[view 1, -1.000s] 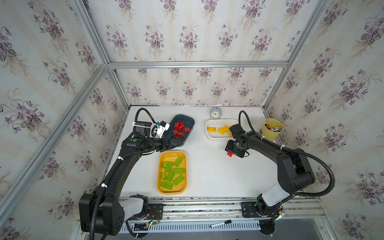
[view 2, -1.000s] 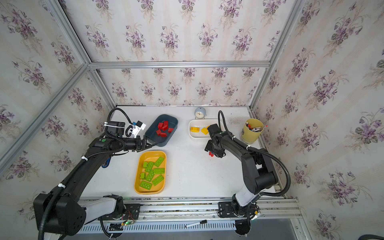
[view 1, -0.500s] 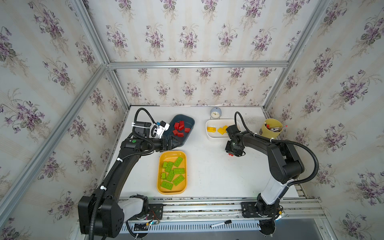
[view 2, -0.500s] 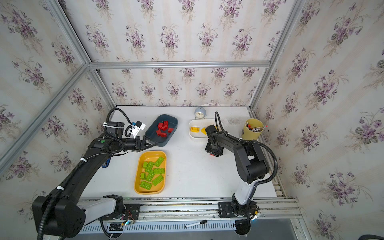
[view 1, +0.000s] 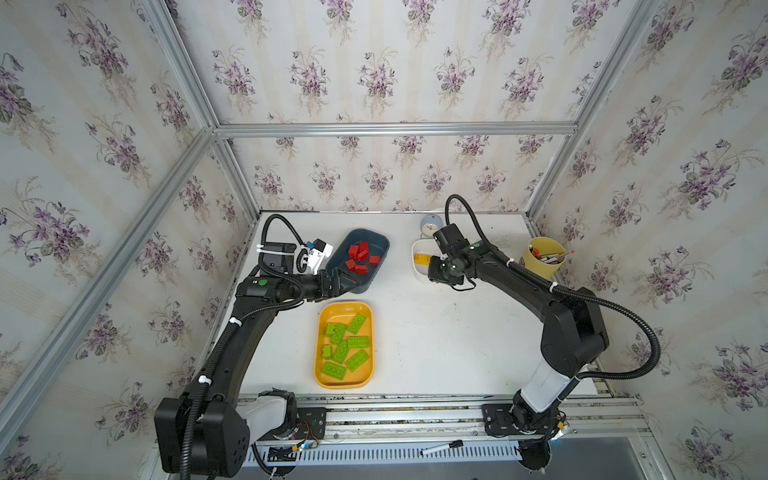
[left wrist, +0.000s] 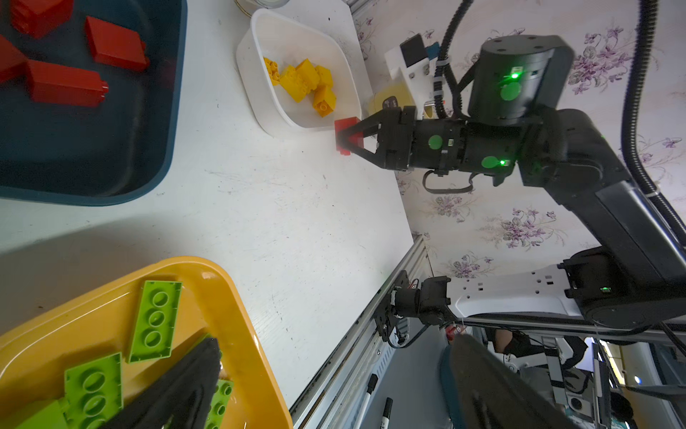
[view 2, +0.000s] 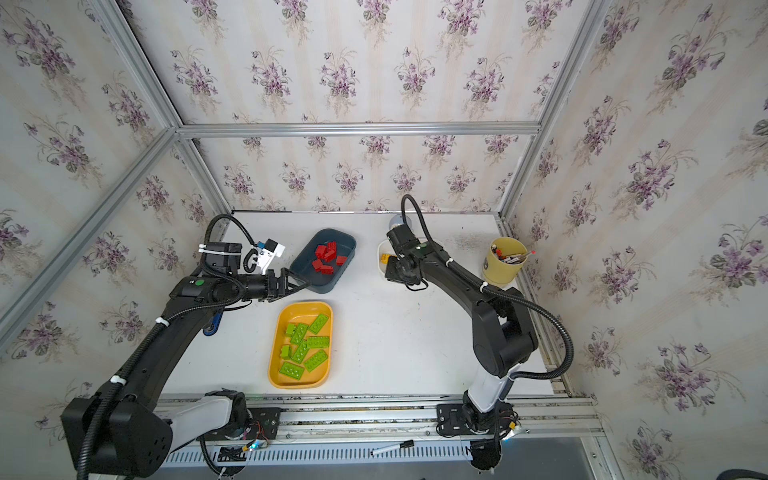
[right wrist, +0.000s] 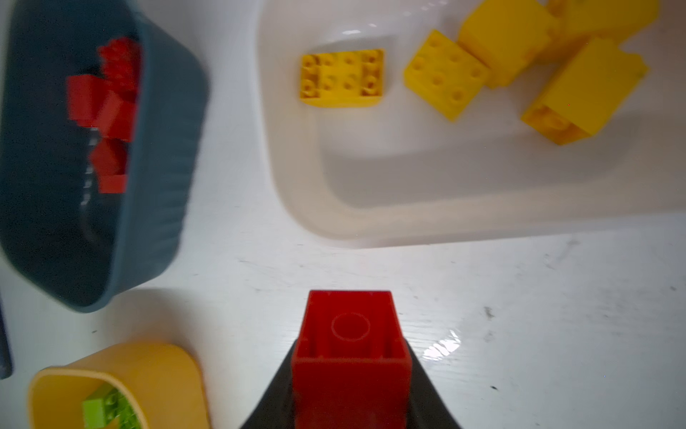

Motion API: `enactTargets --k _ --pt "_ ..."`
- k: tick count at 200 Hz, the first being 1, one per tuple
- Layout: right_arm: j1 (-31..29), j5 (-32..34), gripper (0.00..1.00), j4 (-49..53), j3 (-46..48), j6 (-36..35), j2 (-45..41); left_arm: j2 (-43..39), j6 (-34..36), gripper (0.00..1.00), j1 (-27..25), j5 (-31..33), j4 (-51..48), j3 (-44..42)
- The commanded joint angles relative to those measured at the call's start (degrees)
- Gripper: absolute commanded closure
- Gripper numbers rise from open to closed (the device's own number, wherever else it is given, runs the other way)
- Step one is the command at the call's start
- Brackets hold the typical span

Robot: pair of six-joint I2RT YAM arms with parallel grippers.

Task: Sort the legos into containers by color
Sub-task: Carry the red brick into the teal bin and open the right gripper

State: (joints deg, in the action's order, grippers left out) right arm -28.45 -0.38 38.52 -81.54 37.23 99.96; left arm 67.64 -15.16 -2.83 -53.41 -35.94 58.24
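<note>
Nearest the rail: shallow yellow-orange plastic tray (view 1: 338,311) holding the lime green studded bricks (view 1: 358,341).

Left gripper (view 2: 300,281): jaws spread wide, nothing in them. It hangs between that tray's far end and the near corner of the deep dark blue-grey tray (view 1: 376,276).

Right gripper (left wrist: 350,138): clenched on one small square red plastic brick (right wrist: 350,334), just beside the near wall of the white plastic tray (left wrist: 297,37). The brick is clear of the table (view 1: 436,332). Its hollow underside faces the wrist camera.

Handling, my estimate: light, stiff and hollow, with smooth walls that may slip. The two flat opposite sides are the place to hold.

Further back, loose red bricks (view 1: 360,255) lie in the dark tray and yellow bricks (left wrist: 304,81) in the white one.

Surface: white table, scuffed and flat, with no loose bricks visible on it. A round yellow pen cup (view 1: 542,259) stands at its far right. Floral wallpaper (view 1: 374,75) and an aluminium frame (view 1: 395,129) enclose the cell.
</note>
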Motion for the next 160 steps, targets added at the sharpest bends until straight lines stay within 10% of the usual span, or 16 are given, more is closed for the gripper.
enactTargets --k 1,160 --pt "-3.26 -4.32 0.78 -0.73 -5.80 0.73 3.02 -0.95 0.81 0.01 0.79 0.27 -0.71 0.22" --pt "-10.80 0.40 0.72 -2.92 -48.02 -6.59 36.98 -8.09 -3.66 0.01 5.71 24.83 2.68 -4.02"
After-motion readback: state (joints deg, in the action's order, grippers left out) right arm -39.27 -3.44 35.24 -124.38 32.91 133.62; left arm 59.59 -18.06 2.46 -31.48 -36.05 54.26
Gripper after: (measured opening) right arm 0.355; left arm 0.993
